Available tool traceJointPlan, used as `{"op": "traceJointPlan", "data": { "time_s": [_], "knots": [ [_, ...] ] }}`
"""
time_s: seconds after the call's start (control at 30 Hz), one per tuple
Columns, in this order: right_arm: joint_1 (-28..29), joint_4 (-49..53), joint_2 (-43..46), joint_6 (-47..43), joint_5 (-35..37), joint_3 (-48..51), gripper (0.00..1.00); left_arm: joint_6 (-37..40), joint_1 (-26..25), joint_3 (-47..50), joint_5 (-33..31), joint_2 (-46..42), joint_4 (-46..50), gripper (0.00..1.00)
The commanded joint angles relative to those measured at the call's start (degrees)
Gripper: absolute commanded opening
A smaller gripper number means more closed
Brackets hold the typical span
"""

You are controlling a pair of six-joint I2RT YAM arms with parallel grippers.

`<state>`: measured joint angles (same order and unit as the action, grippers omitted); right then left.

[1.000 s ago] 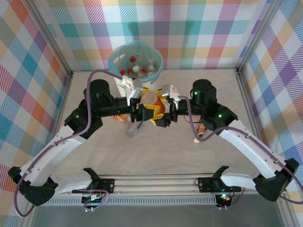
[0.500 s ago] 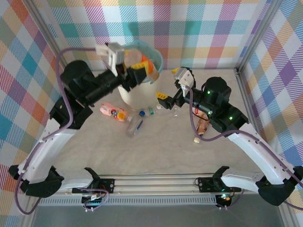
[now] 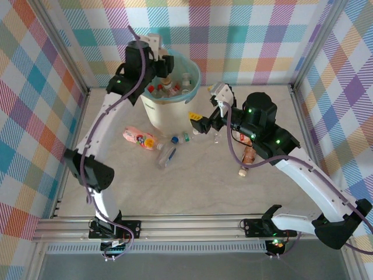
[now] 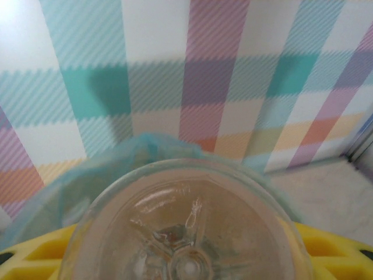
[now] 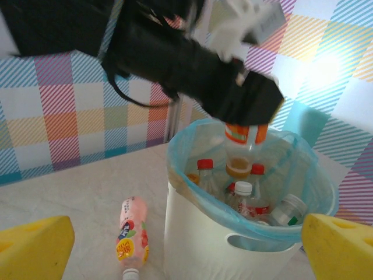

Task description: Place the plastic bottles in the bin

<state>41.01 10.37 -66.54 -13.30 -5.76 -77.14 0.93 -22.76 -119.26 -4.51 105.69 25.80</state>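
Pinching orange-labelled bottle (image 5: 242, 153) in left gripper (image 3: 164, 65), neck down over bin (image 3: 166, 116) at table's far edge. Holding right gripper (image 3: 205, 112) spread wide and empty, just right of bin. Counting several bottles inside, more loose mid-table below bin, incl. pink bottle (image 3: 140, 138). Expect light, thin-walled, slick, easily crushed; grab across body, not cap. Can't see left finger contact, blocked by bottle base in wrist view. Can't identify brownish item (image 3: 249, 154) toward right edge.
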Motion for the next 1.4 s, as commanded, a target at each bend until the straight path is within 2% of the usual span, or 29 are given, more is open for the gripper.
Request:
{"op": "traceJointPlan", "data": {
  "time_s": [0.0,0.2,0.37,0.63,0.9,0.97,1.17,1.37],
  "knots": [
    [0.1,1.1,1.8,2.3,-0.9,1.1,0.99,0.6,0.3,0.2,1.3,1.3,-0.2,0.0],
    [0.1,2.0,4.2,3.1,1.2,3.6,0.99,-1.2,1.0,4.7,5.0,4.5,0.3,0.0],
    [0.1,3.2,4.6,3.6,1.1,3.7,0.99,-3.2,2.4,8.2,5.1,5.9,1.4,0.0],
    [0.1,4.1,4.8,4.3,0.8,3.7,0.99,-5.6,5.3,6.8,8.0,9.7,6.5,0.06],
    [0.1,4.7,5.0,4.8,1.1,3.6,0.99,-5.3,5.5,-1.0,-1.0,10.9,10.6,0.04],
    [0.1,4.8,5.0,4.4,1.4,3.6,0.99,-5.4,5.5,-2.5,0.9,10.7,10.4,0.05],
    [0.1,4.7,4.5,4.1,1.8,3.3,0.99,-11.6,5.4,-6.7,13.1,9.5,10.2,0.04],
    [0.1,5.0,4.0,3.5,2.0,3.3,0.99,-10.4,4.1,-9.2,17.7,8.3,11.8,0.04]
  ]
}}
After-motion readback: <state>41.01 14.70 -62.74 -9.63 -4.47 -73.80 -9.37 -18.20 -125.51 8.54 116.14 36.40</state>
